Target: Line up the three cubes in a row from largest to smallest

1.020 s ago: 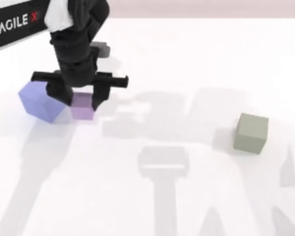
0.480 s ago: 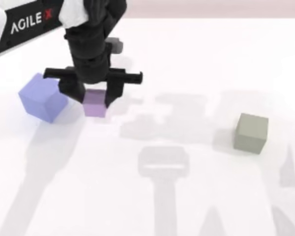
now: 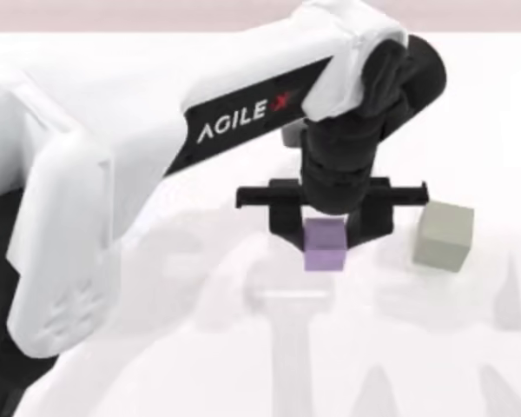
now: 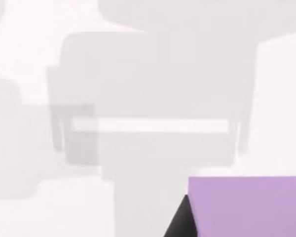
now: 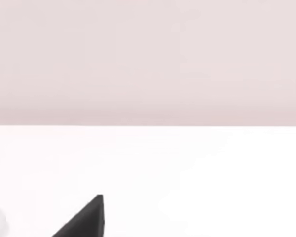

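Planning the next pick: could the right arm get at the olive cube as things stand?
Probably yes, with care. The olive cube stands uncovered at the table's right, but the left pincer, shut on the lilac cube, hangs close beside it. The right arm is out of the top view.

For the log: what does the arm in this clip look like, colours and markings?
The left arm has glossy white rounded shells over black joints. A black panel along its forearm carries "AGILE X" in white letters, the X in red. Its tool is matte black: a wide flat crossbar with two straight fingers. No cables show. Of the right arm, only a black wedge is visible.
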You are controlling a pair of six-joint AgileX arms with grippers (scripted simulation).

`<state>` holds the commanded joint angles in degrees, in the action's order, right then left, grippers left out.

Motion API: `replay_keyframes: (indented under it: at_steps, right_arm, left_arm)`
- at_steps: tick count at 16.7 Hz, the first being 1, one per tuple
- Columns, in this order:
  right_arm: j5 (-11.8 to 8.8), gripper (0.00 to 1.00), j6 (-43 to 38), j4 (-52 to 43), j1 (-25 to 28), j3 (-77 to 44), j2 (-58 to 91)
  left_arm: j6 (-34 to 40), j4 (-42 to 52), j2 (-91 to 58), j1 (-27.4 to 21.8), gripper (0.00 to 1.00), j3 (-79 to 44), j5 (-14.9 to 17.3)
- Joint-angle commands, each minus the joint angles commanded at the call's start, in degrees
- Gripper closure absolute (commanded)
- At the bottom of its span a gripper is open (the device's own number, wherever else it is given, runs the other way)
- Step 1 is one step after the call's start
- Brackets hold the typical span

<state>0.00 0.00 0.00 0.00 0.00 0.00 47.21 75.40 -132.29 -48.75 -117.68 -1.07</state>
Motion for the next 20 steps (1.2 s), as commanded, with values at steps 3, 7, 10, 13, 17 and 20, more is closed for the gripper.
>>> replay_keyframes:
  at_steps: [3,7,10,13,17,20]
  right_arm:
    - [0.0,0.00,0.0,0.0,0.0,0.0,0.0]
    - [0.0,0.00,0.0,0.0,0.0,0.0,0.0]
    - [0.0,0.00,0.0,0.0,0.0,0.0,0.0]
    - [0.0,0.00,0.0,0.0,0.0,0.0,0.0]
    - [0.0,0.00,0.0,0.0,0.0,0.0,0.0]
    - [0.0,0.00,0.0,0.0,0.0,0.0,0.0]
  left_arm:
    - [7.4,1.8,-1.0,-6.9,1.00,-3.4,-0.2]
    - [9.3,2.2,-1.1,-8.8,1.00,-4.4,-0.3]
    - [9.2,1.9,-0.9,-8.7,1.00,-4.1,-0.3]
    - [9.1,-2.2,-1.2,-8.7,1.00,-0.3,-0.3]
    - [9.3,-10.9,-2.1,-8.7,1.00,7.4,-0.3]
    - [9.3,-12.8,-2.5,-8.8,1.00,9.2,-0.3]
